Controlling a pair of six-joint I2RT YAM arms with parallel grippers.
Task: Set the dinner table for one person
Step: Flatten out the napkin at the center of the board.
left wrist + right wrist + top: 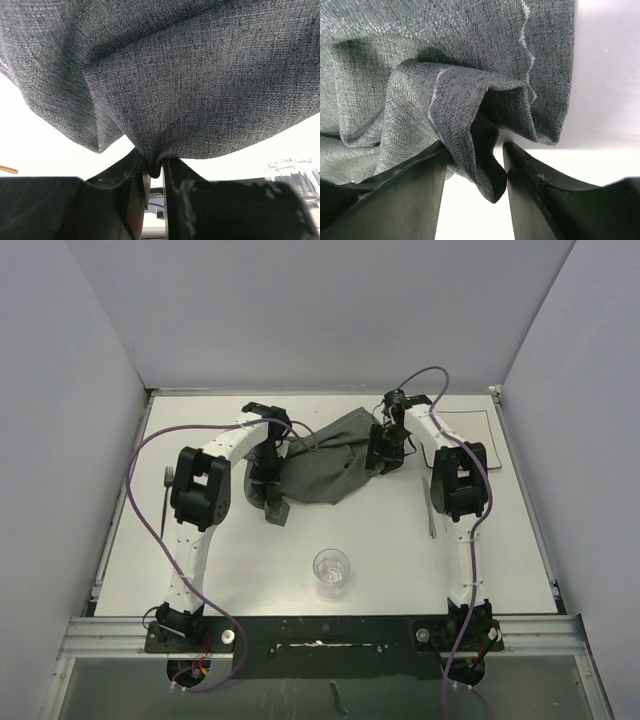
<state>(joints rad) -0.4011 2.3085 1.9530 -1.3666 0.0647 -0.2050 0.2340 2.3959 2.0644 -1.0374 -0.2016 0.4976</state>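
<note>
A dark grey stitched placemat [325,465] lies bunched and partly lifted over the middle of the white dinner table [400,560]. My left gripper [272,490] is at its left edge. In the left wrist view the fingers [156,167] pinch a fold of the cloth [190,90], which hangs over the camera. My right gripper [385,455] is at the placemat's right end. In the right wrist view its jaws [475,146] stand apart, and a loose stitched fold [470,115] droops between them.
A clear glass [331,570] stands near the front middle and also shows in the left wrist view [295,175]. A fork [166,498] lies at the left, a knife [430,508] at the right by the right arm. A white square plate [468,428] sits back right.
</note>
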